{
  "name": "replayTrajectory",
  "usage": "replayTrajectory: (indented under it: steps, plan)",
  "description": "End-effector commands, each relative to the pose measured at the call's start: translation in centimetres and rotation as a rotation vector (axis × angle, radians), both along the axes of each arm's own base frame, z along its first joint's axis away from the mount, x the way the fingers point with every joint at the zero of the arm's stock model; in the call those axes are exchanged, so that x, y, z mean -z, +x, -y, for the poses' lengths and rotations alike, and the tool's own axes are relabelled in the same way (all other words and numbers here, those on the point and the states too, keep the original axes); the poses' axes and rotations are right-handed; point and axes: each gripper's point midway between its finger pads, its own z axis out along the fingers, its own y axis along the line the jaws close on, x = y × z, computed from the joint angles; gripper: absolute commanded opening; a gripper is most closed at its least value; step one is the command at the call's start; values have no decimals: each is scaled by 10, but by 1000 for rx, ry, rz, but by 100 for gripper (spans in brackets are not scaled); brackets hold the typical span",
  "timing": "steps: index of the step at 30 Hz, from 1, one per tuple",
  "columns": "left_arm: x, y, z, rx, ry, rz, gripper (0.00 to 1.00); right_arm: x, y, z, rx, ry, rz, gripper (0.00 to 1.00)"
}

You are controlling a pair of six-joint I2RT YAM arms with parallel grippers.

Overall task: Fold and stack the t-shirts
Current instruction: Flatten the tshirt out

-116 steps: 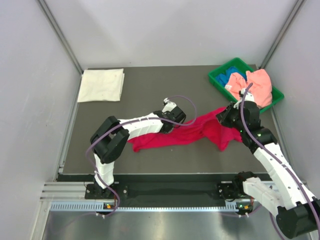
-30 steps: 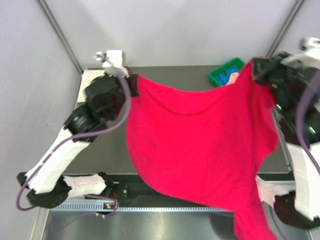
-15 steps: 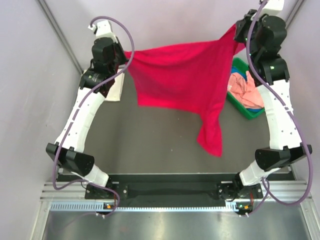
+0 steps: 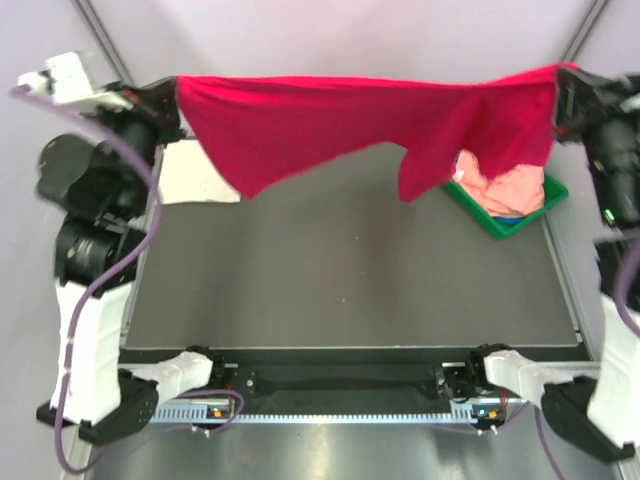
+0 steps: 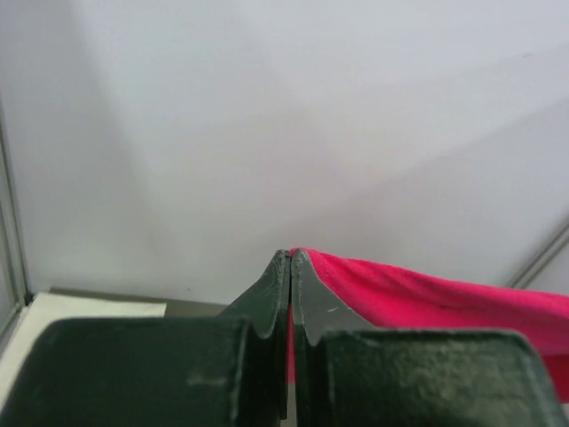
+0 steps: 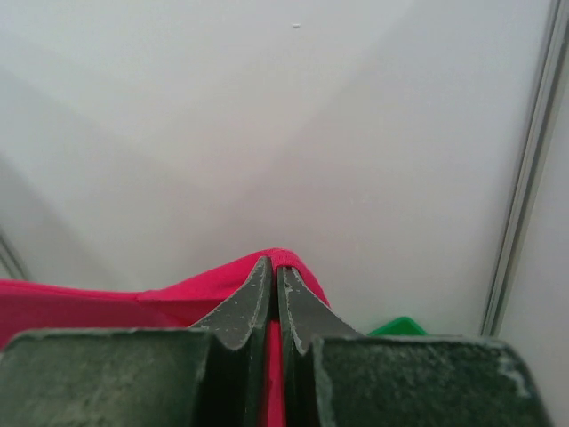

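The crimson-red t-shirt [image 4: 350,125] hangs stretched in the air between both grippers, high above the table's far half. My left gripper [image 4: 178,90] is shut on its left corner; in the left wrist view [image 5: 291,258] the cloth [image 5: 427,298] runs off to the right. My right gripper [image 4: 560,80] is shut on its right corner; in the right wrist view [image 6: 273,265] the cloth [image 6: 107,302] runs off to the left. The white folded t-shirt [image 4: 195,175] lies at the far left, partly behind the red one. The salmon-pink t-shirt [image 4: 505,185] lies in the bin; a bit of the blue one [image 4: 508,214] shows under it.
The green plastic bin [image 4: 500,225] stands at the far right of the dark table [image 4: 340,280]; its corner shows in the right wrist view [image 6: 400,326]. Grey walls close in the back and both sides. Both arm bases sit at the near edge.
Both grippers have moved apart and towards the camera with the red shirt, pulling it out into a wide taut band. Earlier it lay crumpled on the table.
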Motion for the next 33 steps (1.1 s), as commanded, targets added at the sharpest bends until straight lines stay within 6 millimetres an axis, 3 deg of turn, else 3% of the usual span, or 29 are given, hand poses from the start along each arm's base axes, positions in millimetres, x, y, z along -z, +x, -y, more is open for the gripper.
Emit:
replayTrajectory:
  steps: [1,6,8,11,14,19,20,22,23,25,26,27,28,29,30,31,32,33]
  plan:
    - [-31,-45,-7,41,18,94,0,-4,-59,8,-21,-28,33,0]
    - [-55,-90,-4,134,-10,169,0,-7,-121,13,-73,9,81,0]
    - [-54,-93,1,164,4,152,0,-14,-137,14,-83,18,111,0]
    - [-56,-97,5,189,19,139,0,-17,-141,16,-76,15,113,0]
    - [-48,-90,3,169,41,108,0,-13,-130,19,-47,3,94,0]
    - [-10,-46,5,107,101,-19,0,7,-82,15,-11,-38,14,0]
    - [5,-33,7,96,114,-60,0,20,-66,11,-14,-48,-20,0]
    - [25,-8,12,77,137,-109,0,23,-43,5,-20,-59,-9,0]
    - [41,6,14,65,148,-153,0,41,-21,0,-20,-69,-47,0]
    - [69,40,25,72,172,-230,0,45,11,-6,-17,-70,-35,0]
    - [84,53,30,76,187,-262,0,61,41,-13,-20,-80,-83,0]
    - [103,74,35,71,203,-305,0,58,55,-16,-20,-77,-65,0]
    - [99,87,36,47,195,-263,0,60,68,-20,-25,-81,-69,0]
    - [115,102,36,23,204,-276,0,55,79,-22,-25,-77,-57,0]
    - [119,118,29,-37,224,-249,0,58,105,-27,-23,-79,-59,0]
    - [100,127,27,-70,200,-145,0,53,114,-27,-12,-75,-47,0]
    - [103,139,26,-86,211,-129,0,42,131,-26,3,-72,-29,0]
    - [94,143,22,-96,198,-107,0,33,136,-23,17,-71,-14,0]
